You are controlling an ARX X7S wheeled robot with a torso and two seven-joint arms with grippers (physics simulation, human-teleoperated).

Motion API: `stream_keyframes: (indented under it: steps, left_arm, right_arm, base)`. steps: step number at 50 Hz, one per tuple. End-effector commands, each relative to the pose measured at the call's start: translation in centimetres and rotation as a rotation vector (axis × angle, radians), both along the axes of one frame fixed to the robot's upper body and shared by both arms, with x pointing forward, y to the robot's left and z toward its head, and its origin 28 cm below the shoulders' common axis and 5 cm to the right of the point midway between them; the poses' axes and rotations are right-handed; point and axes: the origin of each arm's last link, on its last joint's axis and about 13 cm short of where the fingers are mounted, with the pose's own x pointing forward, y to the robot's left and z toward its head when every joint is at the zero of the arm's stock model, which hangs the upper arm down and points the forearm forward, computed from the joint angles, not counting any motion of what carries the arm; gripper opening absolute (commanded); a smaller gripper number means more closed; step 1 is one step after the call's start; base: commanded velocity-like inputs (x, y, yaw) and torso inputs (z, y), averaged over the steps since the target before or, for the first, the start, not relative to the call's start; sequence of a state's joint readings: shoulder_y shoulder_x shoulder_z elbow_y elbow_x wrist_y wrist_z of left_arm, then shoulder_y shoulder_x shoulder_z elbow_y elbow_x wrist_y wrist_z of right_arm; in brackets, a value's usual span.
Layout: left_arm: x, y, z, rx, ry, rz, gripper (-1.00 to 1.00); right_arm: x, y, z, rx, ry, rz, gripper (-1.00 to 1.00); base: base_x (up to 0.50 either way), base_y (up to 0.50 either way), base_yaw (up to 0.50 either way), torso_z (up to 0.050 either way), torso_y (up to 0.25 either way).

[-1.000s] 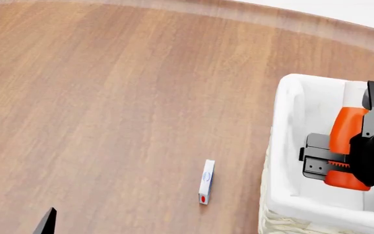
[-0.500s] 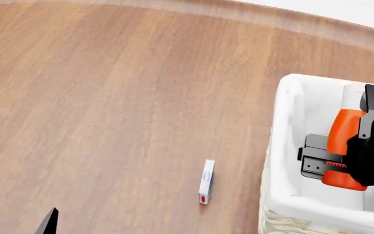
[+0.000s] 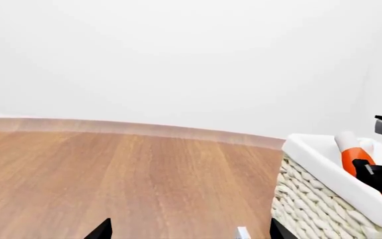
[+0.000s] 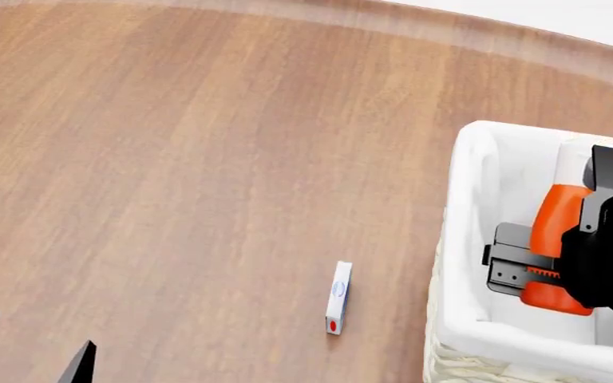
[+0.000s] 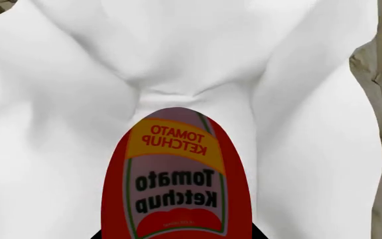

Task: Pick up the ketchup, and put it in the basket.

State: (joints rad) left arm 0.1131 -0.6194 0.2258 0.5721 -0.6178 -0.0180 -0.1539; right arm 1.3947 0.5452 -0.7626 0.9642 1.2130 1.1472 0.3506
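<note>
While the right gripper (image 4: 530, 267) clamps its jaws on the ketchup (image 4: 554, 239), the orange-red bottle with a white cap and a yellow-red "Tomato Ketchup" label lies tilted inside the basket (image 4: 464, 239), over its white cloth liner (image 5: 65, 124). The left gripper (image 4: 29, 343) hangs open and empty above the brown wooden table (image 4: 200, 159). A small white box (image 4: 338, 297) lies beside the basket. Behind is a plain white wall (image 3: 177, 59).
</note>
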Motion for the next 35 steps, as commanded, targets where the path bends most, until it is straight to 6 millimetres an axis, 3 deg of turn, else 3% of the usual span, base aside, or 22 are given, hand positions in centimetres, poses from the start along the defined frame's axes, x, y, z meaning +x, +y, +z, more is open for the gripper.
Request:
stream_keyframes:
  steps: [1, 32, 33, 35]
  left_arm:
    - [0.41, 0.20, -0.52, -0.009, -0.008, -0.007, 1.00]
    - [0.36, 0.16, -0.45, -0.008, -0.005, -0.011, 1.00]
    - [0.35, 0.16, -0.47, -0.008, -0.006, -0.011, 1.00]
    - [0.34, 0.14, -0.48, -0.007, -0.005, -0.011, 1.00]
  right_arm:
    - [0.55, 0.32, -0.08, 0.042, -0.039, 0.018, -1.00]
    - [0.54, 0.37, -0.49, 0.050, -0.026, 0.032, -1.00]
    - [0.54, 0.38, -0.43, 0.051, -0.026, 0.038, 1.00]
    - [0.55, 0.26, -0.43, 0.057, -0.024, 0.032, 1.00]
  base:
    - [0.00, 0.00, 0.00, 0.000, 0.000]
    - [0.00, 0.00, 0.00, 0.000, 0.000]
    - [0.00, 0.00, 0.00, 0.000, 0.000]
    - [0.00, 0.00, 0.00, 0.000, 0.000]
